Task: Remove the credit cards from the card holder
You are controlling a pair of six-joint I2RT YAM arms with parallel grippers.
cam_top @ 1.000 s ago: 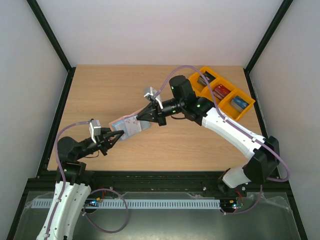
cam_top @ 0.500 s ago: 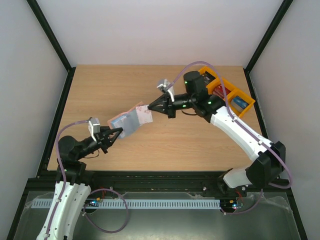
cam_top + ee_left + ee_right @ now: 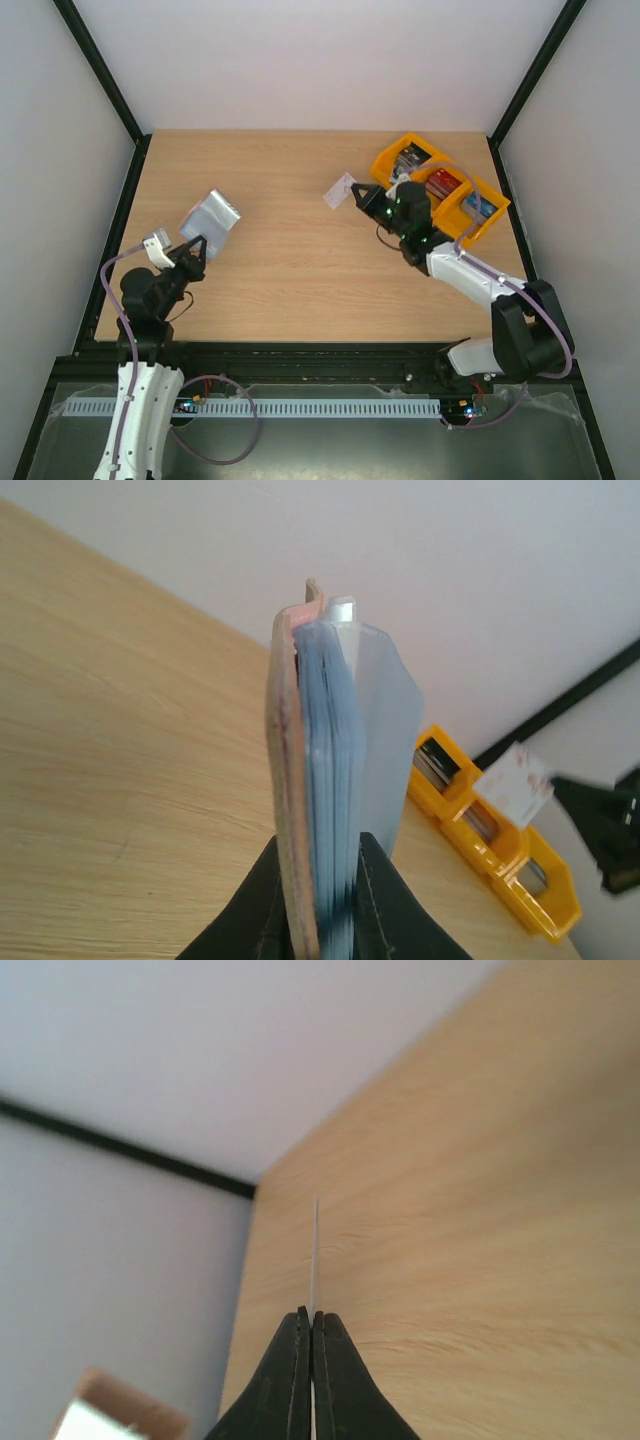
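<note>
One card [image 3: 340, 191] is sitting clear of the holder [image 3: 212, 220] and well apart from it, up in the air over the right side of the table [image 3: 280, 290], just beside the orange bins [image 3: 440, 185]. The right gripper [image 3: 358, 197] is pinching it by one end. Its fingers [image 3: 296, 1360] are pressed together on the card, so the right wrist camera is seeing only a thin white edge rising from the tips. From the left wrist the card is showing as a small whitish rectangle with faint reddish marks. Gripping one end is leaving most of the card free, which should make it easy to lay down.

The holder is hanging above the left side of the table, off the wood. The left gripper [image 3: 195, 250] is clamping its lower edge, with the fingers [image 3: 262, 900] squeezing both faces. The holder is standing nearly upright, edge-on to the left wrist camera. A pinkish-tan cover is on one side, a stack of light blue pockets is in the middle, and a clear flap [image 3: 390, 740] is splaying off the other side. Held this way, the open top is pointing away from the gripper, probably so the other arm can reach in. A pale sliver is showing at the top of the pockets; whether it is the second card I cannot tell.
</note>
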